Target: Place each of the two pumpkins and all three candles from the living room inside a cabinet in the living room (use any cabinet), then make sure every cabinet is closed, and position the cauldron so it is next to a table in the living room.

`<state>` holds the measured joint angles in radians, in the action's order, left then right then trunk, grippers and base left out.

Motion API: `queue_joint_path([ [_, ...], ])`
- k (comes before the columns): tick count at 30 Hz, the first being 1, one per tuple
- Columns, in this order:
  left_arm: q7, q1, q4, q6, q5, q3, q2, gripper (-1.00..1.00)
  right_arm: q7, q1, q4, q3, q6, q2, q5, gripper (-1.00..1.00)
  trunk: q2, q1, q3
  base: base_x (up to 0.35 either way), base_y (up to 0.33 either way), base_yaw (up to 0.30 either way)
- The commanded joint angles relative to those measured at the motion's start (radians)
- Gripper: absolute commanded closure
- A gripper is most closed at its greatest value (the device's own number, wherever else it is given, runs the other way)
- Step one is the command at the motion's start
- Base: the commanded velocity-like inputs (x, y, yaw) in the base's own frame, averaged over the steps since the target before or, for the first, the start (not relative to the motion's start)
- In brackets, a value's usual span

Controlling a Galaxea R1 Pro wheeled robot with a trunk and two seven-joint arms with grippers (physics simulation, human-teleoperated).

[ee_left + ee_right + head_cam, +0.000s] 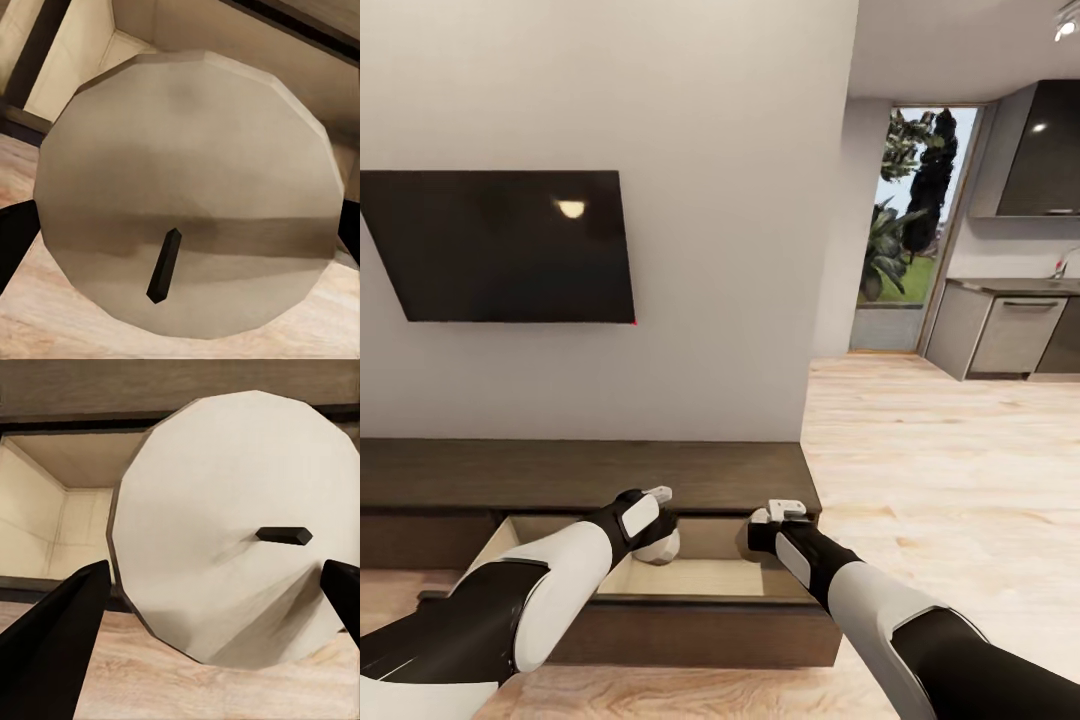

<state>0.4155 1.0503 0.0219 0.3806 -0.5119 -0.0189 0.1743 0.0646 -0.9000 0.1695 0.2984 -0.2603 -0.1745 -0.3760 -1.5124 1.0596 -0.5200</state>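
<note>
The cabinet (560, 474) is a long, low dark-brown unit under the wall, and its drawer (705, 577) stands pulled out, showing a pale tan inside. My left gripper (658, 540) hovers over the drawer's middle, shut on a grey candle (187, 180) whose black wick points at the left wrist camera. My right gripper (770, 528) hangs over the drawer's right end, shut on a second candle (232, 525); its dark fingers (56, 637) flank the candle. The pumpkins, the cauldron and the table are out of view.
A black TV (500, 245) hangs on the wall above the cabinet. Light wood floor (940, 480) runs off to the right toward a grey kitchen counter (1010, 330) and a glass door (908, 230). The drawer front (690, 632) juts toward me.
</note>
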Motion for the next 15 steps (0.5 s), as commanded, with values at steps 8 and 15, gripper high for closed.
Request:
queue_joint_path([
  [8, 0.194, 0.0, 0.223, 0.287, -0.005, -0.002, 0.0, 1.0, 0.095, -0.001, 0.38, 0.027, -0.447, 0.0, 0.096, 1.0, -0.057, 0.031, -0.026, 0.0, 0.0, 0.0],
  [15, 0.316, -0.001, 0.387, 0.534, -0.064, 0.004, 0.0, 1.0, 0.171, -0.005, 0.515, 0.026, -0.694, 0.0, 0.1, 1.0, -0.106, 0.058, -0.048, 0.0, 0.0, 0.0],
])
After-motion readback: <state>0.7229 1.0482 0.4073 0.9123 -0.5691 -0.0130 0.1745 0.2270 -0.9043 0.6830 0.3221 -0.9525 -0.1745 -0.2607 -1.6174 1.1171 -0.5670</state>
